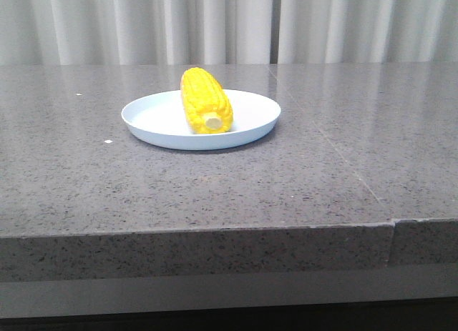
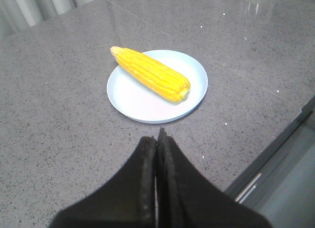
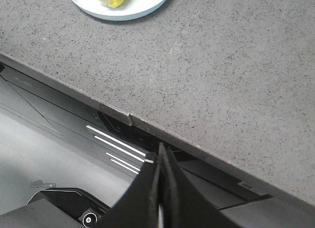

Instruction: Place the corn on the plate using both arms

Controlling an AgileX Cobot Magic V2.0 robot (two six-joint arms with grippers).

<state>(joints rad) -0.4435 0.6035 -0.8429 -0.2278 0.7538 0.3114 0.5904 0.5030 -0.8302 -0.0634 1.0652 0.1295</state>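
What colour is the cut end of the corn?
Pale cream, against the bright yellow kernels of the corn. It shows best in the front view.

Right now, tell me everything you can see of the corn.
The corn is one bright yellow cob with neat rows of kernels, looking like glossy plastic. It lies on its side across the pale blue-white plate, its pale cut stem end facing the front camera and its tapered tip pointing away, reaching about to the far rim. Only the plate touches it. Neither claw is near; both are shut and pulled back.
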